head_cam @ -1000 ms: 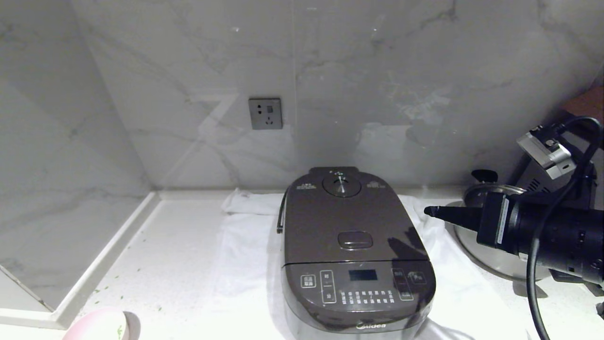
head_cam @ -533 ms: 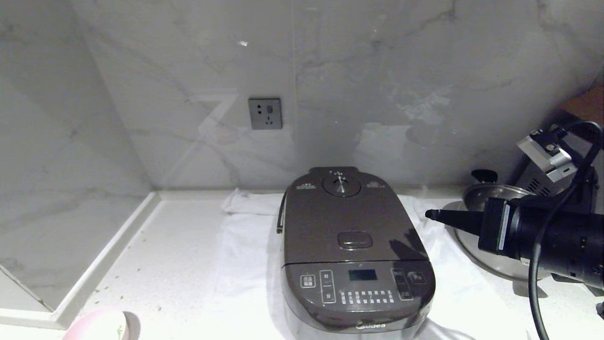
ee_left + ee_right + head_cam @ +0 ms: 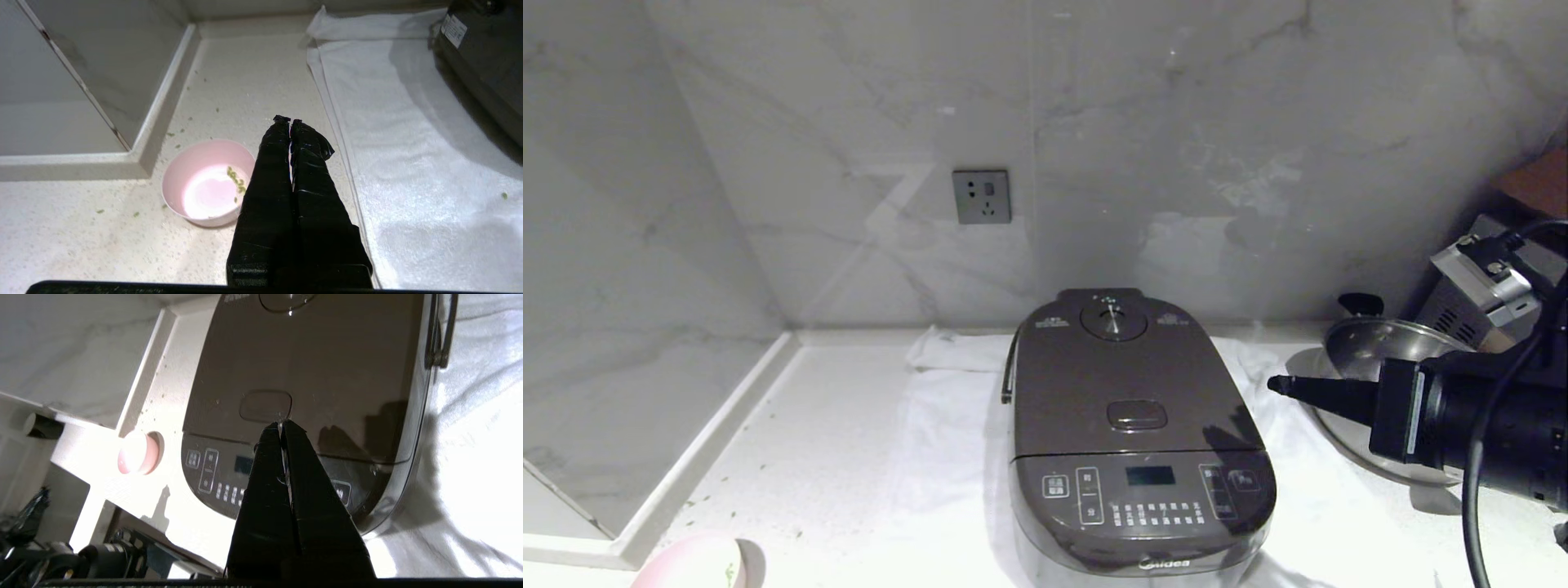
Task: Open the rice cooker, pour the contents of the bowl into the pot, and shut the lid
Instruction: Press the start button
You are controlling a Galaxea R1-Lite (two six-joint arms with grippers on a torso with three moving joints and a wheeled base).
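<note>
One rice cooker (image 3: 1139, 433) is counted on the surface (image 3: 809, 457), plus one pink bowl (image 3: 208, 182), one white towel (image 3: 947, 425), one steel pan (image 3: 1372, 384), one wall socket (image 3: 982, 196). Two pincers are seen: left pincer (image 3: 289, 121), right pincer (image 3: 1276, 384).

A pale speckled desk (image 3: 825, 457) is bounded by marble walls. A white towel (image 3: 947, 457) is spread on it; the rice cooker (image 3: 1135, 433) is carried by the towel. The bowl (image 3: 206, 181), a steel pan (image 3: 1372, 392) and scattered green bits (image 3: 177, 132) lie on the desk.
</note>
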